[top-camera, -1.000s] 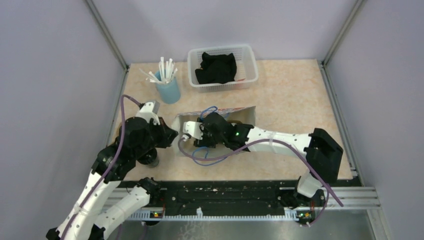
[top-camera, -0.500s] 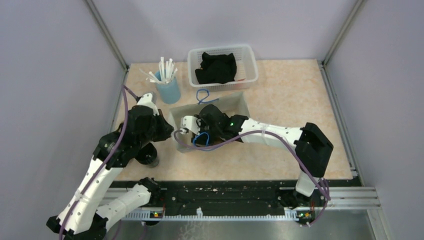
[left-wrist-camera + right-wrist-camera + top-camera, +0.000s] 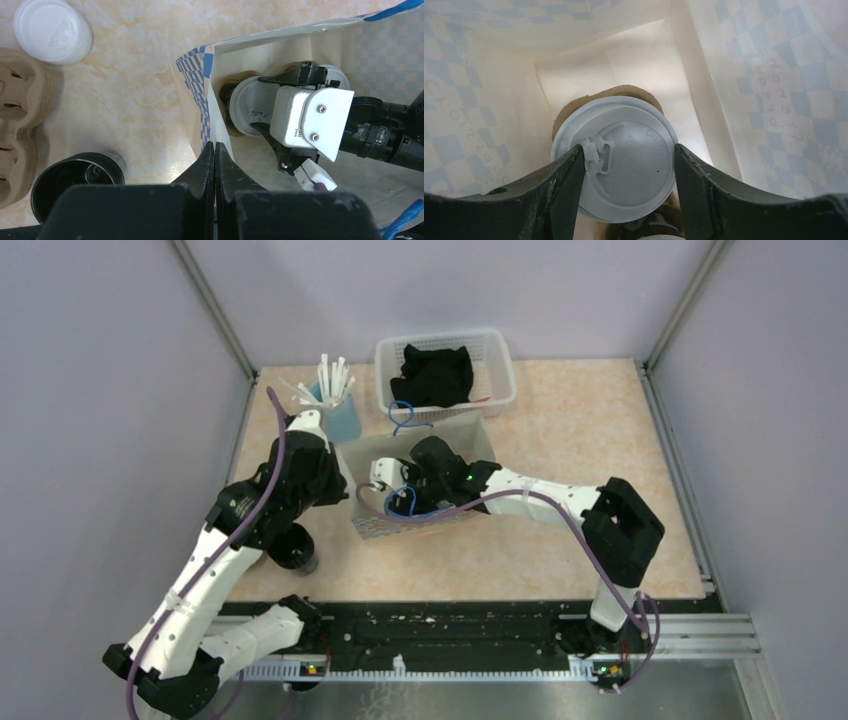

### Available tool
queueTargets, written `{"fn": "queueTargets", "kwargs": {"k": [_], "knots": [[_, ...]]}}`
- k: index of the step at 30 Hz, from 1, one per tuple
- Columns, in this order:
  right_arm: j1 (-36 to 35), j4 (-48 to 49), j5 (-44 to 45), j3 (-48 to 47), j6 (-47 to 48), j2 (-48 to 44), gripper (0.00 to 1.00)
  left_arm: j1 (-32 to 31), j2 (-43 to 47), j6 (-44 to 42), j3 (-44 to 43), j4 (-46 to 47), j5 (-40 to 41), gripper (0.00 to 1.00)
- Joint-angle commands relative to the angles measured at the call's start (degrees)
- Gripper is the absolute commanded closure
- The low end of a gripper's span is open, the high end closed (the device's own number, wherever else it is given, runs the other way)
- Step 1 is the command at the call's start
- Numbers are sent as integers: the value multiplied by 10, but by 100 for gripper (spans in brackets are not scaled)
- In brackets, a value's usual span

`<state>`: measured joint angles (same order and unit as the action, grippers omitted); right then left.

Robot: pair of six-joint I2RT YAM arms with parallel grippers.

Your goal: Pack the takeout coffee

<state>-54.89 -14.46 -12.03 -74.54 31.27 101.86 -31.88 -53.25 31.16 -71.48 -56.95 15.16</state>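
Right pincer [image 3: 626,152] grips cup [image 3: 624,170] by its lid inside bag [image 3: 265,47], left pincer [image 3: 215,150] pinched on bag rim; lower cup straight, upright, release once seated.

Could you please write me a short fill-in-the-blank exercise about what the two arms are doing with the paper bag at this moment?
1. The left gripper has its fingers shut on the ____ of the checked paper bag.
2. Inside the bag, the right gripper holds a cup with a ____ lid.
3. The white basket at the back of the table holds a ____ cloth.

Missing words: edge; white; black.
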Motion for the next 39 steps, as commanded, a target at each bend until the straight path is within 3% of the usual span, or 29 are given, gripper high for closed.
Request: {"fn": "queueTargets", "kwargs": {"k": [1,9,21,26,39], "knots": [[14,-89,-32,57,-17,71,41,1,-14,-36,-34,35,20,100],[10,-102,-39,32,-30,80,39,1,-13,-34,-20,46,14,100],[-6,-160,-33,-59,-65,5,15,1,-30,-2,-23,24,-11,100],[-17,-141,-3,-68,-107,-33,2,1,-26,-2,-28,29,-24,100],[-22,-199,70,-149,-196,-98,1,1,-30,-15,-21,33,-66,100]]}}
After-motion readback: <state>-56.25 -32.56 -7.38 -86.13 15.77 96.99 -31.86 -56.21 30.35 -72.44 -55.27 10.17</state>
